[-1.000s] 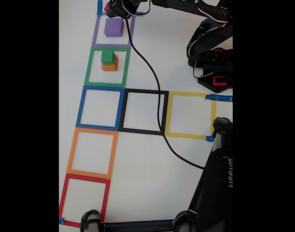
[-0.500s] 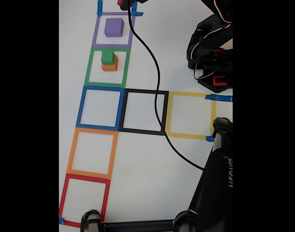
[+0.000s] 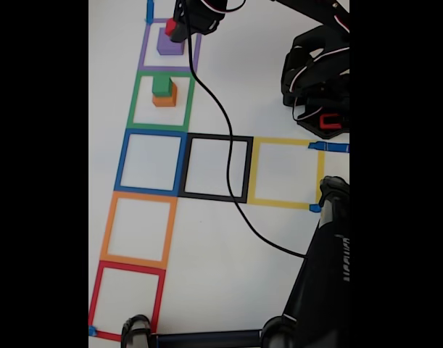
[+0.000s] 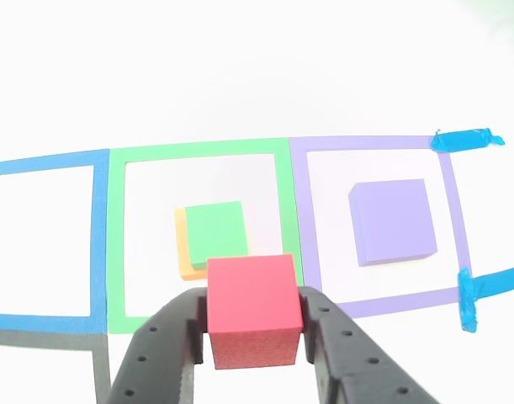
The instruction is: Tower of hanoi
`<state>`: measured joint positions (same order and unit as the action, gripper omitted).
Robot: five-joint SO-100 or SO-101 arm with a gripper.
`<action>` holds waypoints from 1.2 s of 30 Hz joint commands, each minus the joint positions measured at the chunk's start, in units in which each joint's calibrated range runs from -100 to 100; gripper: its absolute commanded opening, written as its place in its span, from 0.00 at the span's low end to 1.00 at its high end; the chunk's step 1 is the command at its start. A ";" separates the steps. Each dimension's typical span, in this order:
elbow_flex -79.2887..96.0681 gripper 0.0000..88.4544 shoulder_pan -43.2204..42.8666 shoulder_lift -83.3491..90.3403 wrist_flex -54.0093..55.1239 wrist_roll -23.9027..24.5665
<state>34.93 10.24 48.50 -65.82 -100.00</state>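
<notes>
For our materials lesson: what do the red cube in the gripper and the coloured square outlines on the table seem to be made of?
The red cube looks like foam: its front face is matt and finely grainy, with soft edges, though painted wood can't be ruled out. The square outlines, such as the green outline, look like flat coloured tape, with thin even strips and overlapping corners. The gripper looks like black matt plastic.

fixed: high, looking down, far | other: claw-mounted, close, downward | shared: green square [image 3: 162,101] [image 4: 198,236], purple square [image 3: 170,45] [image 4: 378,227]
</notes>
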 commanded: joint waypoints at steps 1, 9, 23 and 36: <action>16.16 0.00 -1.52 1.92 22.42 0.00; 31.35 0.00 -4.20 -7.69 53.59 0.00; 38.62 0.00 -5.16 -17.13 71.57 0.00; 41.89 0.00 -4.87 -21.74 78.86 0.00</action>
<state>77.07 5.56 27.40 10.20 -99.64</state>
